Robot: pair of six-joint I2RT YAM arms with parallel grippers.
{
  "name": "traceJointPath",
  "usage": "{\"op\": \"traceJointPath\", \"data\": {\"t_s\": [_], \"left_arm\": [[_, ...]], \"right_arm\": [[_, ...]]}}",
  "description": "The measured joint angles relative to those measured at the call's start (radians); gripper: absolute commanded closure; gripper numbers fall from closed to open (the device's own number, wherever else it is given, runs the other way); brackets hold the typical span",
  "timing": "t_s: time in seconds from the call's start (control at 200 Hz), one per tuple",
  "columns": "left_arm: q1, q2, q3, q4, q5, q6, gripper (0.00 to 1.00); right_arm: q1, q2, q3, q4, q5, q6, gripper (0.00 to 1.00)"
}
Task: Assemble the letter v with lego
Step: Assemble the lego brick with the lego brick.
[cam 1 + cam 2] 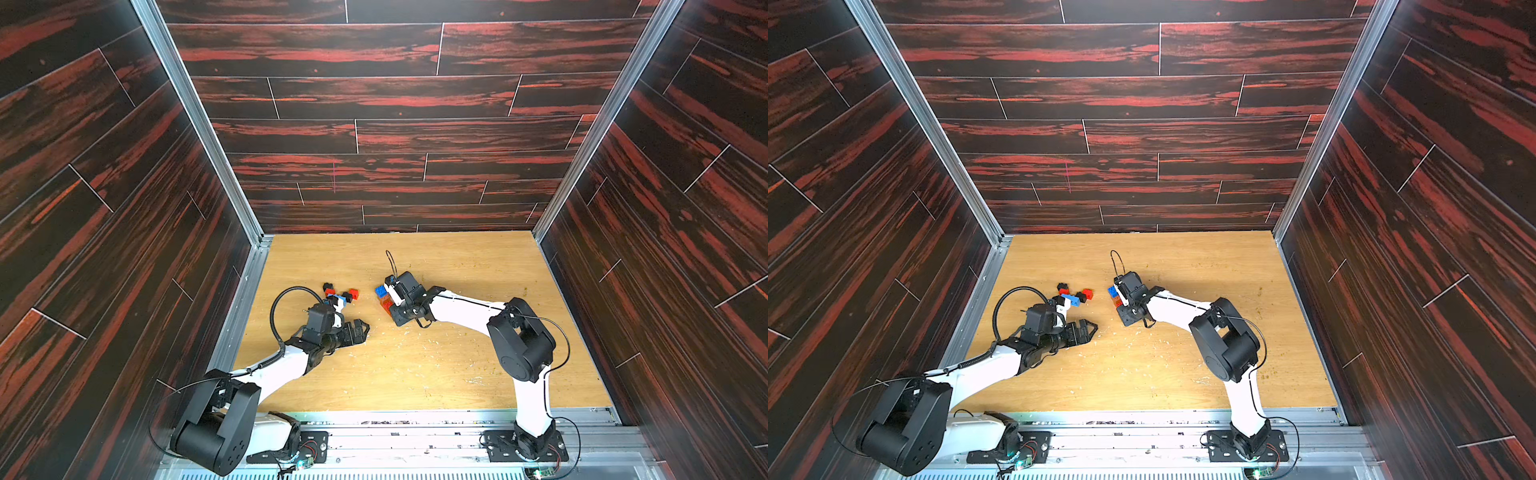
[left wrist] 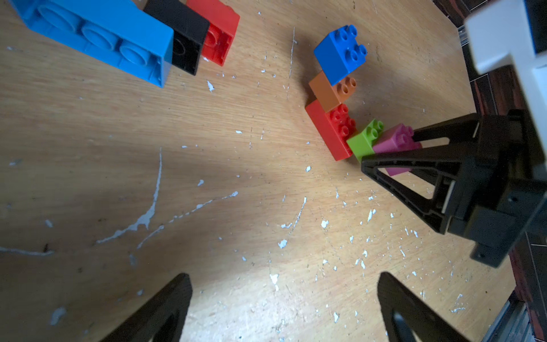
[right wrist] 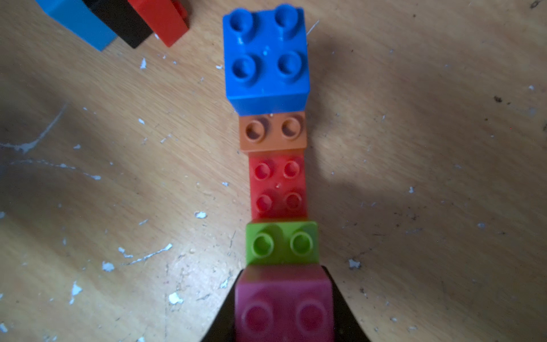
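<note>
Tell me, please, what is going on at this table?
The robot's right gripper is shut on the pink brick, the end of a line that continues with the green brick, red brick, orange brick and blue brick. The left gripper is open and empty over the table nearby. A light-blue brick, a black brick and a loose red brick lie together apart from the line.

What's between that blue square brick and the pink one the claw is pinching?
Three bricks in one line: an orange brick beside the blue brick, then a red brick, then a green brick against the pink brick. The right wrist view shows it.
</note>
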Motion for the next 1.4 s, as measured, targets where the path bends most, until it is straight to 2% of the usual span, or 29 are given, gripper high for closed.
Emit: {"op": "traceJointPath", "data": {"t_s": [0.351, 0.596, 0.967, 1.032, 1.117, 1.202, 1.398], "left_arm": [[0.000, 0.000, 0.000, 0.000, 0.001, 0.000, 0.00], [0.000, 0.000, 0.000, 0.000, 0.004, 0.000, 0.00], [0.000, 0.000, 0.000, 0.000, 0.006, 0.000, 0.00], [0.000, -0.001, 0.000, 0.000, 0.006, 0.000, 0.00], [0.000, -0.002, 0.000, 0.000, 0.006, 0.000, 0.00], [0.000, -0.002, 0.000, 0.000, 0.006, 0.000, 0.00], [0.000, -0.003, 0.000, -0.001, 0.006, 0.000, 0.00]], "right_arm": [[0.023, 0.000, -0.005, -0.004, 0.050, 0.068, 0.95], [0.045, 0.053, 0.098, -0.140, 0.121, 0.124, 0.95], [0.048, 0.068, 0.138, -0.202, 0.128, 0.173, 0.93], [0.048, 0.068, 0.140, -0.204, 0.130, 0.175, 0.83], [0.048, 0.068, 0.143, -0.207, 0.134, 0.178, 0.60], [0.048, 0.068, 0.144, -0.211, 0.144, 0.178, 0.43], [0.045, 0.092, 0.195, -0.217, 0.169, 0.175, 0.40]]}}
